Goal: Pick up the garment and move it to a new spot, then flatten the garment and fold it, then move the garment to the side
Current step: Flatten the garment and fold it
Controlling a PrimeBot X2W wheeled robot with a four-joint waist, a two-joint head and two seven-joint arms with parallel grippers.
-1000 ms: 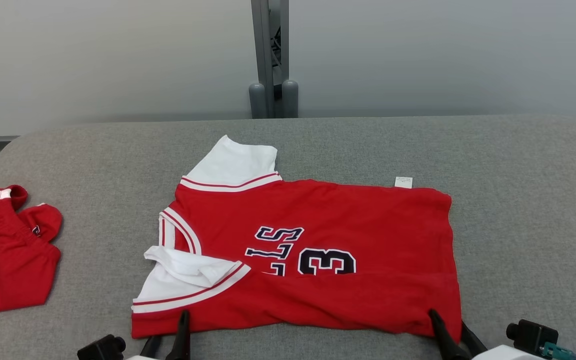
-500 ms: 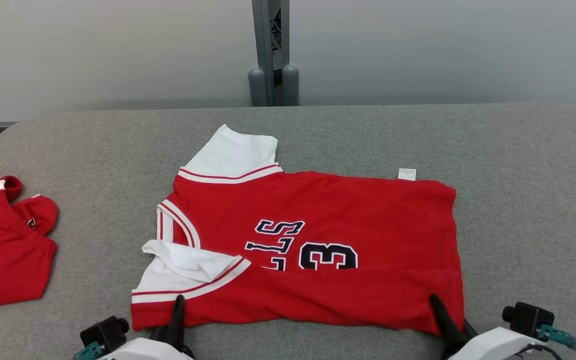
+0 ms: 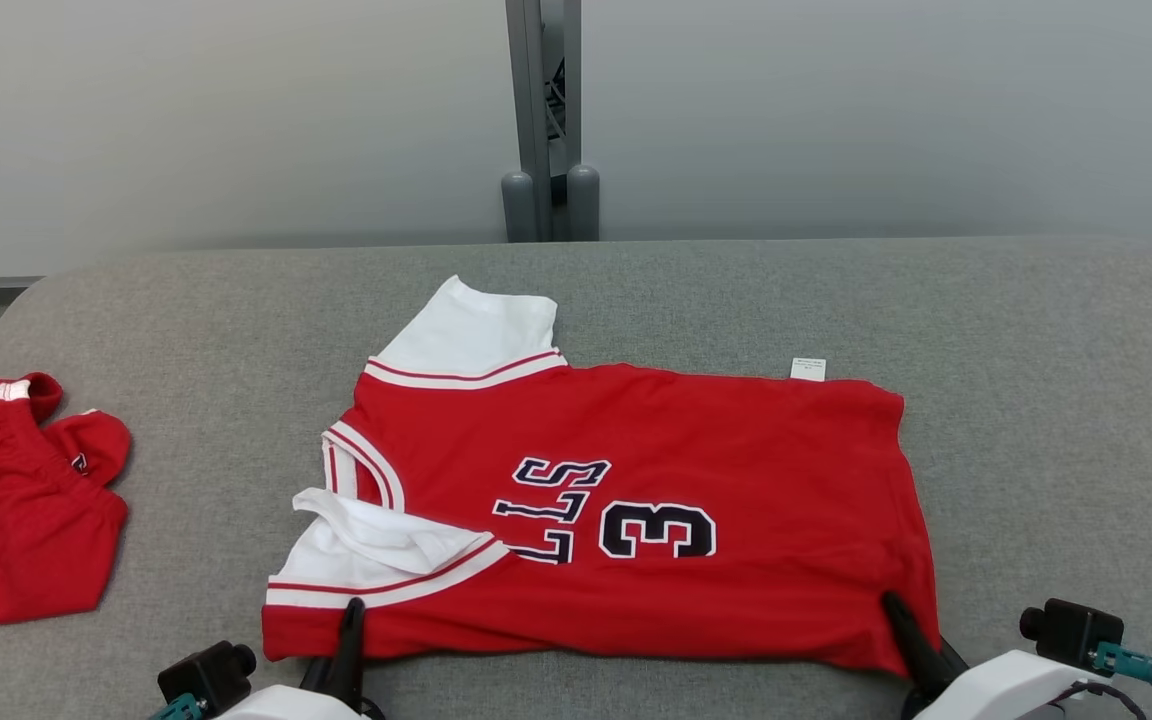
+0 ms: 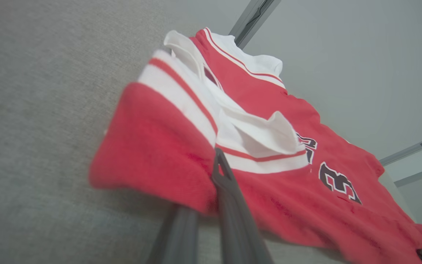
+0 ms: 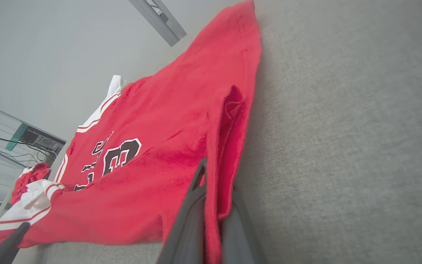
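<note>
Lying well left of the left pincer (image 3: 349,612), a second red garment (image 3: 16,520) sits bunched on the grey worktop (image 3: 1036,400), out of the way. The left pincer is clamped on the near edge of the red jersey (image 3: 656,440), with its rumpled white sleeve (image 3: 376,545) just ahead; the jersey spreads flat ahead of and between both pincers. The right pincer (image 3: 896,608) is pinched tight on the near right corner. For a clean fold, both should probably stay low together, drawing the near edge back, away from the far one, with the cloth taut between them.
</note>
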